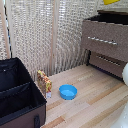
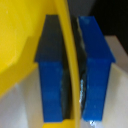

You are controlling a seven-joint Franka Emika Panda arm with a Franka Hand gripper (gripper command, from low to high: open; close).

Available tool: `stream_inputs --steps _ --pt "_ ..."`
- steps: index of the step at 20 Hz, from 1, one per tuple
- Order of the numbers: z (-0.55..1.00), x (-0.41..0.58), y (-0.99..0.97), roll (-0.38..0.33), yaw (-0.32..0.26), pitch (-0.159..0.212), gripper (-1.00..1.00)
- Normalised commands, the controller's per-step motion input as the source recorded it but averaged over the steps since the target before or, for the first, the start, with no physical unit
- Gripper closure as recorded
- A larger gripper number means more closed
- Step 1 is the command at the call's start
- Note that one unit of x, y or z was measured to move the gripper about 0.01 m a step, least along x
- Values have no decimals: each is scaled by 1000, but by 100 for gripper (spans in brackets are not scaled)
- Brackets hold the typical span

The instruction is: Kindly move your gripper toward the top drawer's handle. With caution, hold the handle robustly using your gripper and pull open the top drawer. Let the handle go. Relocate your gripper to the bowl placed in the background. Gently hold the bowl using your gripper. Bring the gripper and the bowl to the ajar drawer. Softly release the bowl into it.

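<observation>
Carrying step: the gripper [image 2: 73,70], its blue pads clamped on the rim of the yellow bowl [image 2: 20,45], holds it high above the open top drawer [image 1: 106,33]; next it must lower and release softly.

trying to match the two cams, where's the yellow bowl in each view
Exterior view: only a yellow sliver of the bowl shows at the top edge, above the open top drawer on that view's right.
Wrist view: the bowl fills much of the picture; its thin rim runs between the blue fingertips.
Shared landmark: the bowl's yellow itself; the gripper is out of the exterior frame.
</observation>
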Motion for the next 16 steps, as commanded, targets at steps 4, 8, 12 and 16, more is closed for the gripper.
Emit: stream_inputs --steps 4,8,12,16 --pt "-41 -76 -17 0 20 43 -100" --pt "86 12 -68 0 -2 12 -100" --pt "174 19 -42 5 -1 0 -100" --pt "322 79 0 0 -1 -8 -100"
